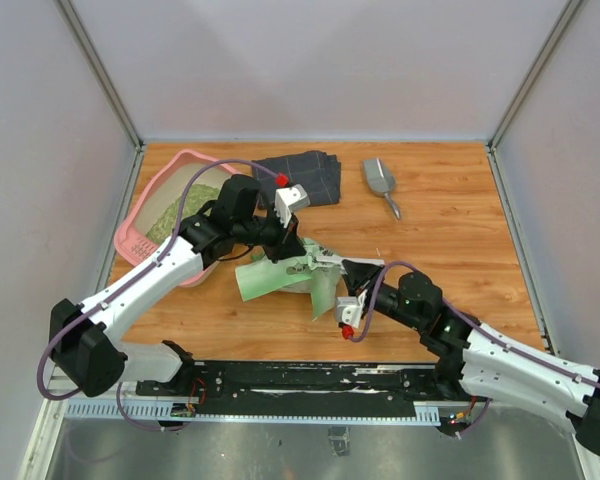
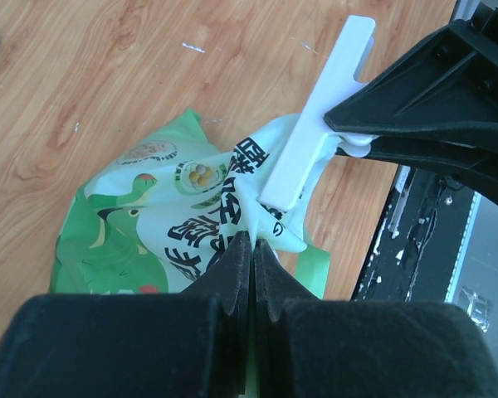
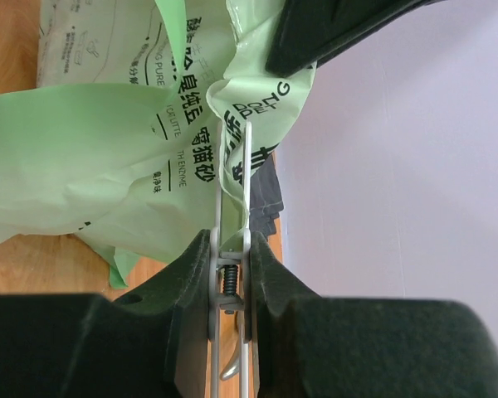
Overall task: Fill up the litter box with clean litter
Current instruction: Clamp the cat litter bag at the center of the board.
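Note:
The pink litter box (image 1: 130, 236) sits at the back left with greenish-tan clean litter (image 1: 175, 213) inside it. A crumpled green-and-white bag (image 1: 278, 276) lies at mid-table. My left gripper (image 1: 283, 247) is shut on the bag's gathered top edge (image 2: 257, 217), seen close in the left wrist view with the jaws pressed together (image 2: 255, 242). A white bag clip (image 2: 315, 124) sits on that same edge. My right gripper (image 1: 344, 267) is shut on the clip's handles (image 3: 232, 269), squeezing its spring. The bag (image 3: 108, 141) hangs just beyond the right fingers.
A dark grey folded cloth (image 1: 302, 176) lies at the back centre, with a grey metal scoop (image 1: 380, 181) to its right. The black rail with the arm bases (image 1: 310, 380) runs along the near edge. Walls enclose the table on three sides.

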Motion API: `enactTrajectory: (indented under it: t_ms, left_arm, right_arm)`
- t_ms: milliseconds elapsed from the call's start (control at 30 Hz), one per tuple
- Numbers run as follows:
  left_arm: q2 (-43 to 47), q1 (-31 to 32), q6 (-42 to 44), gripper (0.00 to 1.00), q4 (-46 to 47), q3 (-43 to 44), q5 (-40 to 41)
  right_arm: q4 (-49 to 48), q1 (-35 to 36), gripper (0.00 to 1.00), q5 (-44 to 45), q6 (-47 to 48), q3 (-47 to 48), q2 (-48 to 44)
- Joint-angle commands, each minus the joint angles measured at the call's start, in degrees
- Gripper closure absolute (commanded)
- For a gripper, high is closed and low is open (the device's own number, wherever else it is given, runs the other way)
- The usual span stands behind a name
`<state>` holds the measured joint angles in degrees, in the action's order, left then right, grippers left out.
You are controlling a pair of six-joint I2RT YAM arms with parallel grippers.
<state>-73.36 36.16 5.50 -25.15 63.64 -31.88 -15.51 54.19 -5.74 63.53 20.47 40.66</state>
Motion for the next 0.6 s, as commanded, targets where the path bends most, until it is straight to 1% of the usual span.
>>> enactTrajectory:
  t_ms: [0,33,100,267,367,433,567]
  left_arm:
    - [1.12,-0.21,-0.47,1.00,4.57,1.75,-3.28]
    - [1.12,-0.21,-0.44,1.00,4.70,1.73,-3.31]
    - [1.24,-0.26,-0.26,1.00,4.68,1.75,-3.04]
    - [1.82,-0.63,0.02,1.00,4.57,2.07,-2.67]
    - [1.48,-0.82,-0.03,1.00,4.66,2.40,-2.13]
    - [1.26,-0.83,-0.09,1.00,4.75,2.47,-1.96]
    - [1.36,-0.91,-0.45,1.00,5.70,2.06,-2.23]
  right_arm:
    - [-1.02,1.69,0.98,4.80,-0.17,4.34,4.34]
    - [-1.46,1.63,0.93,5.57,-1.05,4.24,4.45]
    - [-1.04,1.65,0.79,7.09,-2.41,3.93,3.94]
    - [6.56,1.59,0.64,10.86,-4.00,6.07,3.17]
    - [9.02,1.56,0.46,11.13,-5.63,7.22,2.47]
    - [11.16,1.61,0.42,10.66,-6.74,8.40,1.98]
    - [13.16,1.60,0.40,10.30,-9.82,9.42,0.63]
